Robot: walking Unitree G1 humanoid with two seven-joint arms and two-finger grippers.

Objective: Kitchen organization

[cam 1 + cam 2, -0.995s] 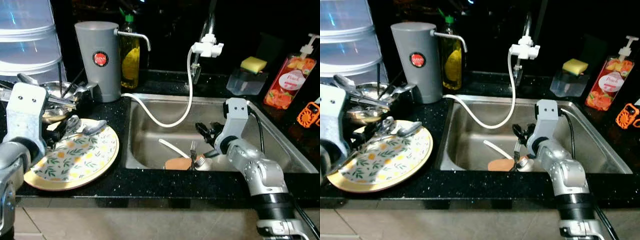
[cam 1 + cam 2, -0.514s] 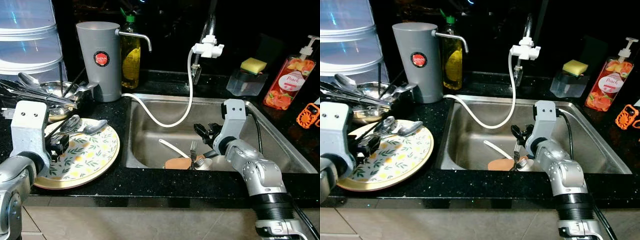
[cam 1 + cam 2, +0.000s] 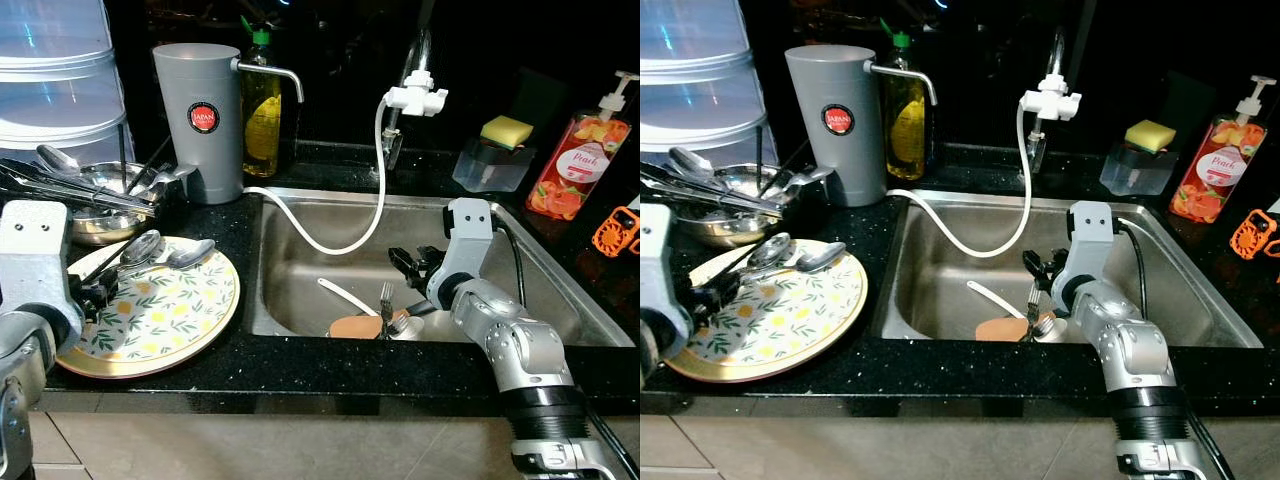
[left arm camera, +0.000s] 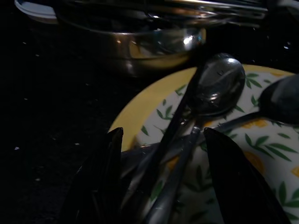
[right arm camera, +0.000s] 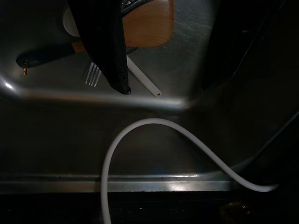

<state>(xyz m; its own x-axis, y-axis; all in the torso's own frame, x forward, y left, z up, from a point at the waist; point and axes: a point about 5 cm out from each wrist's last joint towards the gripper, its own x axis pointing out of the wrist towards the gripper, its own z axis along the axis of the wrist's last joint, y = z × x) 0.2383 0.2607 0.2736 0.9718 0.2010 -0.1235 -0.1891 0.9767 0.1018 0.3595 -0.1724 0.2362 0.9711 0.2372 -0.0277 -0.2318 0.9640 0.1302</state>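
Nearest me on the left, my left gripper (image 4: 161, 186) sits low at the near edge of the floral plate (image 3: 160, 320), which lies flat on the black counter (image 3: 330, 365). Through the wrist camera I see its two fingers (image 4: 110, 172) spread well apart, with the handles of the spoons (image 4: 217, 84) running between them; I cannot tell whether either finger touches those handles, and nothing is pinched. The spoon bowls rest on the far part of the plate, toward the steel bowl (image 3: 95, 210) that holds more cutlery. To the right, my right gripper (image 3: 405, 265) hangs over the sink (image 3: 560, 300), fingers parted and holding nothing, well above the sink floor. Below and slightly nearer than it lie a fork (image 3: 386, 300), a white utensil handle (image 3: 345, 296) and a tan wooden piece (image 3: 355, 327), all on the sink bottom and clustered together. A white hose (image 3: 340, 240) curves across the basin from the tap fitting (image 3: 415, 97). Farther back on the counter stand a grey jug (image 3: 197, 120) and, just beside it, a bottle of yellow liquid (image 3: 260, 115). At the far right are a sponge holder (image 3: 495, 155) with a yellow sponge and a pump bottle (image 3: 580, 155).
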